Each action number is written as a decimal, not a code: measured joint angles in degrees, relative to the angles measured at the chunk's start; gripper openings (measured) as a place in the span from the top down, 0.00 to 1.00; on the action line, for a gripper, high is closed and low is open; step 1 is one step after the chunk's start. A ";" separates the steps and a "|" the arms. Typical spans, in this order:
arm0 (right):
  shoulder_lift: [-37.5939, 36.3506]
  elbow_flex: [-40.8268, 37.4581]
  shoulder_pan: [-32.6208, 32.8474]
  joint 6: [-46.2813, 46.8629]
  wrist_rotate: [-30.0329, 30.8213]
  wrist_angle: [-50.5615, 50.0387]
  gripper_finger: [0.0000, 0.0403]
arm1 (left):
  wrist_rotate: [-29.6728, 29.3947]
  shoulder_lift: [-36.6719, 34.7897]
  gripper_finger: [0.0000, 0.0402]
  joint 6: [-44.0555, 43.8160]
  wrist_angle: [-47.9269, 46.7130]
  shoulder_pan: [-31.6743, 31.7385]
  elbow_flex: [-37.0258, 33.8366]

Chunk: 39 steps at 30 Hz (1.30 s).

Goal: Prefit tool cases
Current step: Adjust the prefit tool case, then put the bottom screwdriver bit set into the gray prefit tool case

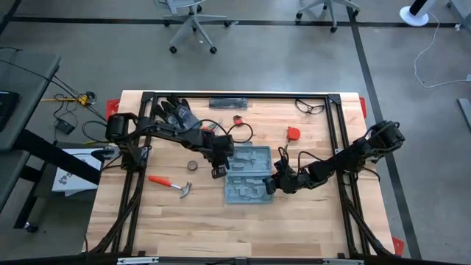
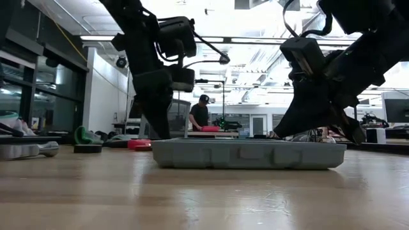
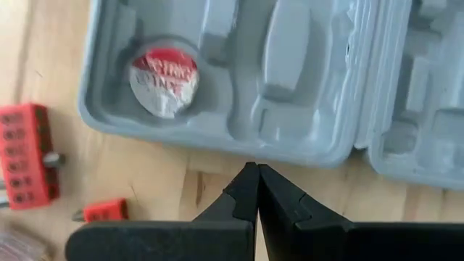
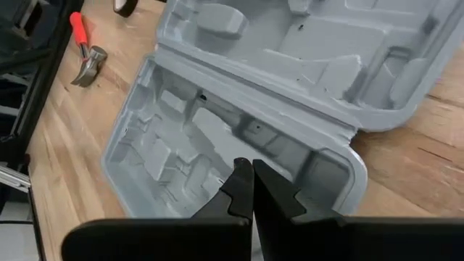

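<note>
The blue-grey tool case (image 1: pixel 246 175) lies open on the table, both halves with recesses up (image 2: pixel 243 154). A round red-and-white item (image 3: pixel 163 80) sits in a recess of the far half. My left gripper (image 1: pixel 219 169) is shut, with its tips (image 3: pixel 255 170) at the left end wall of the far half (image 3: pixel 217 148). My right gripper (image 1: pixel 269 184) is shut too, and its tips (image 4: pixel 250 170) stand over the inside of the near half (image 4: pixel 167 152), close to that half's right end wall. My left gripper points its shut fingertips (image 3: pixel 246 181) at the outer side of the far half's left end wall (image 3: pixel 250 156), slanting down from the table's left; I cannot tell whether they touch it. My right gripper's shut fingertips (image 4: pixel 243 181) stand over a recess (image 4: pixel 217 156) of the near half; whether they touch it does not show.
A red-handled hammer (image 1: pixel 171 184) and a tape roll (image 1: pixel 192 165) lie left of the case. Dark gloves (image 1: pixel 174 114), a black bar (image 1: pixel 229 101) and a cable (image 1: pixel 309 107) are near the far edge. Red pieces (image 3: pixel 25 156) lie beside the case, and another red item (image 1: pixel 294 133) lies right of them.
</note>
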 joint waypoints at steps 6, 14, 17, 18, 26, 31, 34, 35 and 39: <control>-2.65 0.00 0.55 -2.12 2.30 0.34 1.00 | -0.60 -3.17 1.00 1.82 -7.93 0.01 -0.02; -7.86 0.00 -1.48 -10.28 3.78 -0.68 1.00 | -6.25 -10.26 1.00 4.43 -7.48 3.29 0.00; -8.13 0.00 -2.58 -11.58 2.62 -1.18 1.00 | -8.89 -10.69 0.98 4.15 -7.60 5.62 0.02; -8.09 0.00 -2.87 -11.56 2.30 -1.66 1.00 | -8.85 -10.58 0.97 4.52 -7.92 6.48 0.02; -7.98 0.00 -3.17 -11.43 0.85 -5.29 1.00 | -1.72 -7.95 0.74 10.12 -7.92 10.82 0.00; -7.96 0.00 -3.17 -11.22 -0.42 -7.97 1.00 | 3.13 -5.71 0.58 14.15 -7.99 11.55 -0.02; -7.96 0.00 -3.17 -11.19 -0.42 -8.76 1.00 | 3.56 -3.81 0.53 15.37 -7.83 11.55 -0.04; -7.96 0.00 -3.17 -11.17 -0.44 -9.02 1.00 | 3.79 -3.13 0.52 15.48 -7.88 11.55 -0.07; -7.96 0.00 -3.15 -11.17 -0.46 -9.27 1.00 | 2.48 -0.50 0.52 15.48 -8.27 11.62 -0.09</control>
